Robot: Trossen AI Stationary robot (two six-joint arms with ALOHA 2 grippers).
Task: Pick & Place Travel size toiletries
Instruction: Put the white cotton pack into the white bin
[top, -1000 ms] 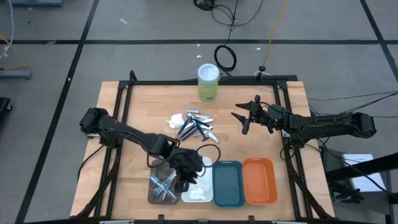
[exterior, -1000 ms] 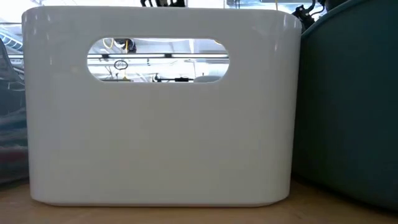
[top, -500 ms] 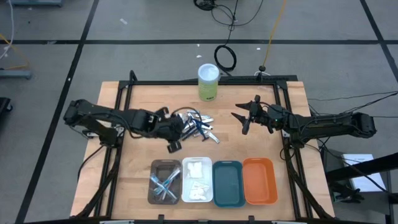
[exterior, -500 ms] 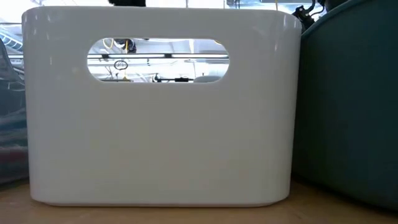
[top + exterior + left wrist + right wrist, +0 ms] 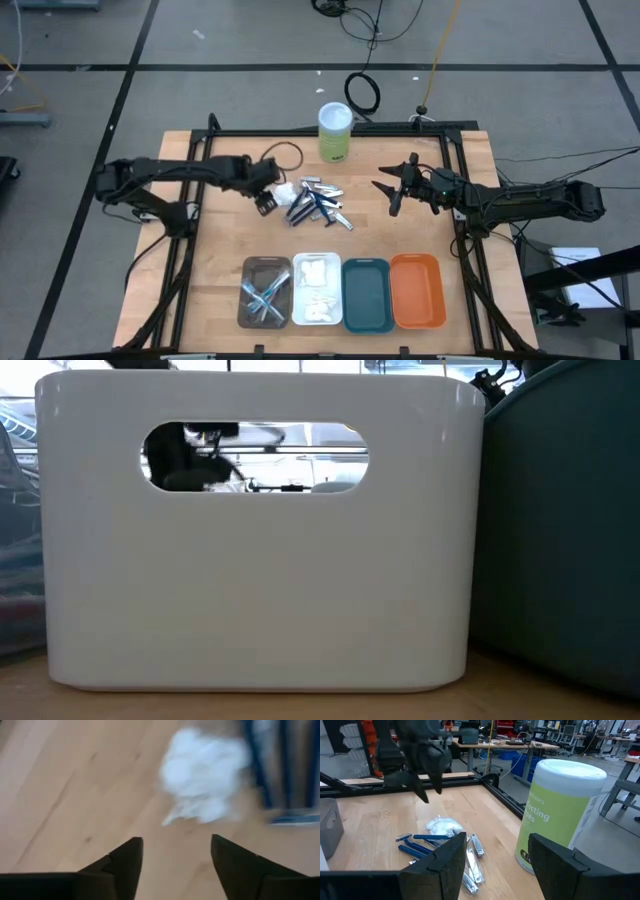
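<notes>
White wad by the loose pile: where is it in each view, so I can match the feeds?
High view: white wad, left end of the pile.
Low view: not visible, white tray blocks it.
Left wrist view: ahead of the open fingers.
Right wrist view, beside the shared landmark, the blue razors.

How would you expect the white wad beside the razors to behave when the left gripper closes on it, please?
The white wad looks fluffy with wispy edges, so it will probably squash rather than resist. It seems very light, so a nudge from the open left gripper may slide it. It lies close to the blue razors, where fibres could possibly snag.
</notes>
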